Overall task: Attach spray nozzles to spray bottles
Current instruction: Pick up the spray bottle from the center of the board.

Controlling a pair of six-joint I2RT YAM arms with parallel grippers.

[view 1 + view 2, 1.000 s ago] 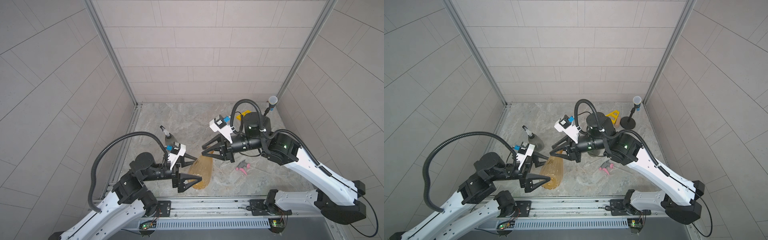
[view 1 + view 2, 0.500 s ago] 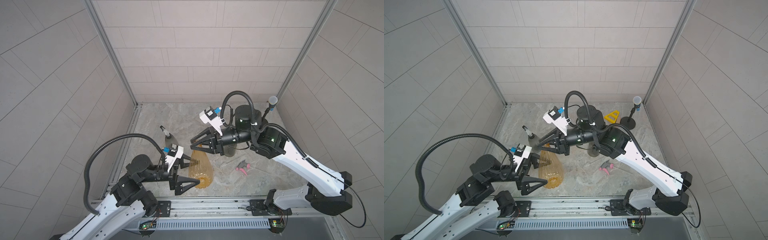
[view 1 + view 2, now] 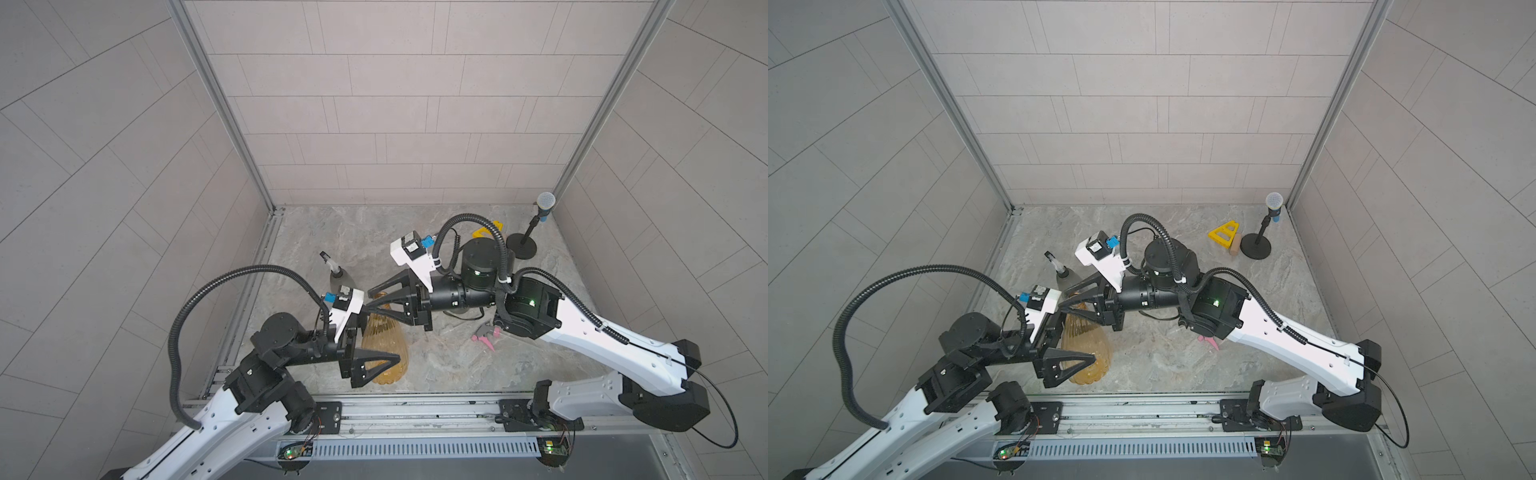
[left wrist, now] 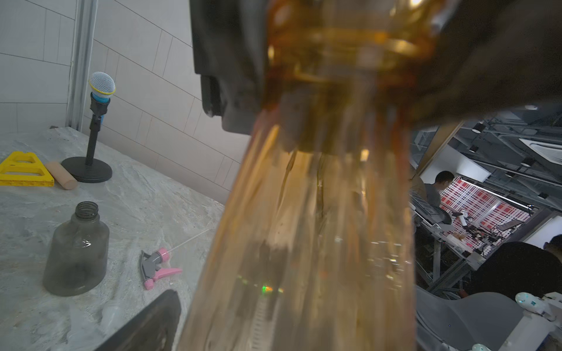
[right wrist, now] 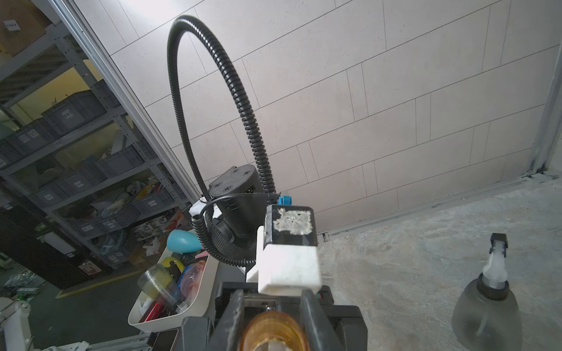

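An amber spray bottle stands roughly upright near the front edge. My right gripper is shut on its neck. My left gripper is open, its fingers on either side of the bottle's body. A grey bottle with a white-and-black nozzle on it stands behind. A second grey bottle stands with its neck open; in both top views my right arm hides it. A grey-and-pink spray nozzle lies on the table.
A microphone stand stands at the back right. Beside it are a yellow triangle and a wooden cylinder. Walls close in the sides and back, and a metal rail runs along the front.
My right gripper has moved left with the amber bottle's neck, bringing the bottle from a lean to upright between my left gripper's open fingers. The left arm has shifted slightly.
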